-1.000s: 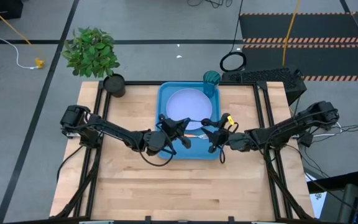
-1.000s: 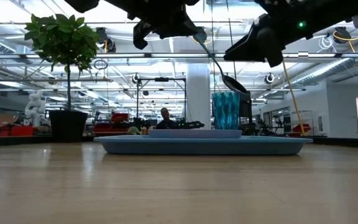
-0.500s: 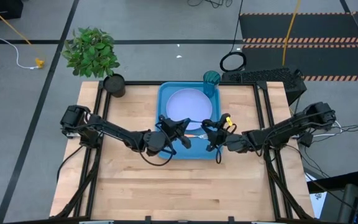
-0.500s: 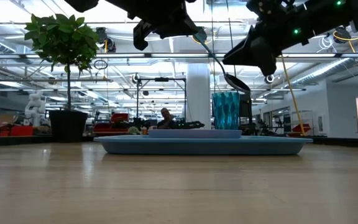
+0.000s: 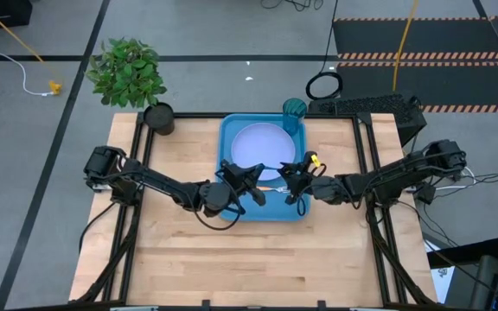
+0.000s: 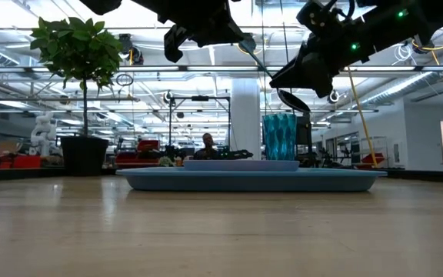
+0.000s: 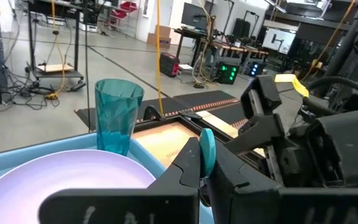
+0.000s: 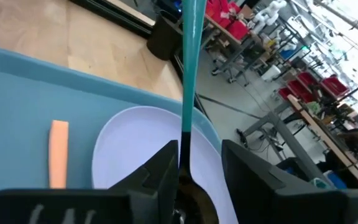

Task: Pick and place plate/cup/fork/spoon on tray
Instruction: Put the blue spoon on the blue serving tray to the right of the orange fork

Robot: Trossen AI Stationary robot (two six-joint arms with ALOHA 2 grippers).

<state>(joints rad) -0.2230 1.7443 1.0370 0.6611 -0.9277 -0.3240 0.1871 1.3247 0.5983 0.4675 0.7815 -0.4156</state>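
The blue tray (image 5: pixel 230 130) holds the lavender plate (image 5: pixel 262 145), the teal cup (image 5: pixel 294 110) at its far right corner, and the orange-handled fork (image 8: pixel 58 162) flat on its floor beside the plate. My left gripper (image 5: pixel 247 177) is shut on the spoon (image 6: pixel 271 77) above the tray's near part. My right gripper (image 5: pixel 290 177) is open. Its fingers stand on either side of the spoon's neck (image 8: pixel 185 140), just above the dark bowl (image 6: pixel 292 100). I cannot tell whether they touch it. My left gripper pinches the free end of the spoon's light-blue handle (image 7: pixel 207 149) between its two fingers. The spoon is lifted clear above the tray and slants down toward the table's right, bowl end lowest.
A black pot with a green plant (image 5: pixel 158 117) stands at the table's far left corner. The wooden table top is bare left, right and near of the tray. A person (image 6: pixel 206 142) shows far off in the room behind.
My right gripper has gone toward the table's left, up to the spoon's bowl end, and its fingers now stand around the spoon's neck. The spoon has stayed where it was in my left gripper.
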